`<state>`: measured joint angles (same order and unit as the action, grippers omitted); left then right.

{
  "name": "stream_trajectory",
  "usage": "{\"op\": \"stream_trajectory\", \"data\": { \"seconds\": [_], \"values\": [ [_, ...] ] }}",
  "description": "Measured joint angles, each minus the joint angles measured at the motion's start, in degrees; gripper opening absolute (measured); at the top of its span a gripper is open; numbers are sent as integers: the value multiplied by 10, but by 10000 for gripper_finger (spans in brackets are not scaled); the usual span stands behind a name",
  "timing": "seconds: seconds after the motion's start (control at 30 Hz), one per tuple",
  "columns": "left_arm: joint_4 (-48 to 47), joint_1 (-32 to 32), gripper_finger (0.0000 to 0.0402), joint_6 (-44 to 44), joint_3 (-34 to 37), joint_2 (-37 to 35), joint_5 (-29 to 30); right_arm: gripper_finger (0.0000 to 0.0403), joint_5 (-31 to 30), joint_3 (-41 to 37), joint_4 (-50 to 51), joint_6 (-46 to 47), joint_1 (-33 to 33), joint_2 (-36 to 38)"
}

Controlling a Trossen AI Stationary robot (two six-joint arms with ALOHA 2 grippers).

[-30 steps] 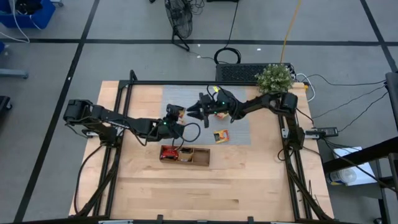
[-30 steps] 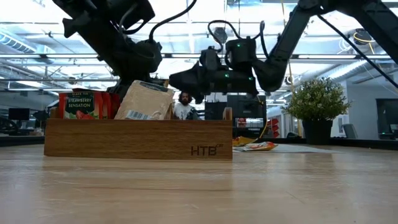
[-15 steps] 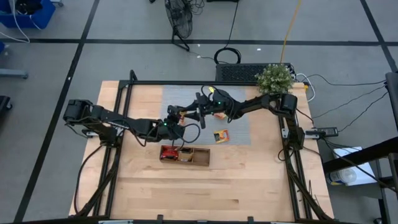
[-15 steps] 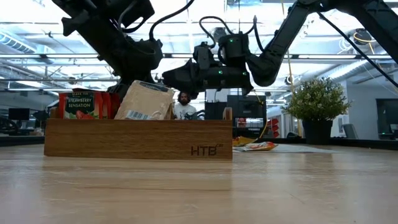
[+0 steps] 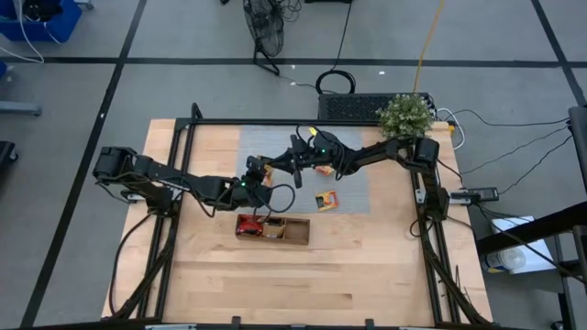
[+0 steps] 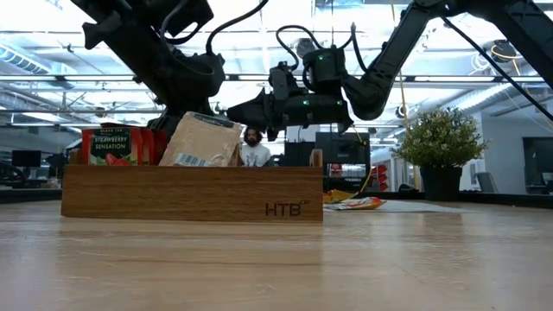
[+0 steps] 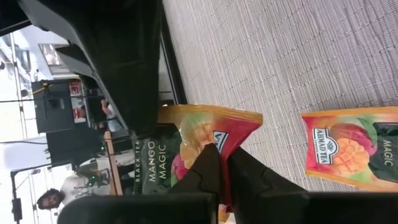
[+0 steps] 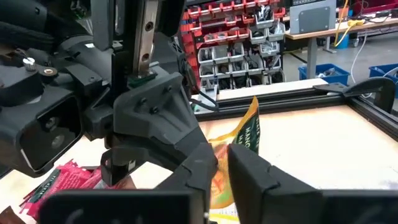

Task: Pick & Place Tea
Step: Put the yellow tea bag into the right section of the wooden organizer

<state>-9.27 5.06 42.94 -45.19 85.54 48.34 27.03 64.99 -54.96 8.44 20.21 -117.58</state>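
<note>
The right hand has reached across and almost closed on the orange mango packet, which the left hand grips, held between them over the table.

From above I can make out just a bit of the packet between the arms; on my left wrist camera its lower part hides behind the fingers.
</note>
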Motion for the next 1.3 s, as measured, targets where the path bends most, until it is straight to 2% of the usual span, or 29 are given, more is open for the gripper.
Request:
{"op": "stream_trajectory", "data": {
  "seconds": [0.33,0.57,0.73,0.93,1.17,1.3],
  "values": [
    [-4,0,12,1,0,0,5,152,1,0,30,0,9,0],
    [-4,8,12,5,0,0,15,188,2,0,64,16,24,0],
    [-4,7,13,5,0,0,15,191,3,-1,56,28,26,0],
    [1,7,13,5,0,0,13,179,31,-1,4,46,19,0],
    [2,7,16,3,0,0,12,151,34,19,39,37,18,0],
    [2,7,17,3,0,0,12,121,35,19,37,28,16,0]
  ]
}}
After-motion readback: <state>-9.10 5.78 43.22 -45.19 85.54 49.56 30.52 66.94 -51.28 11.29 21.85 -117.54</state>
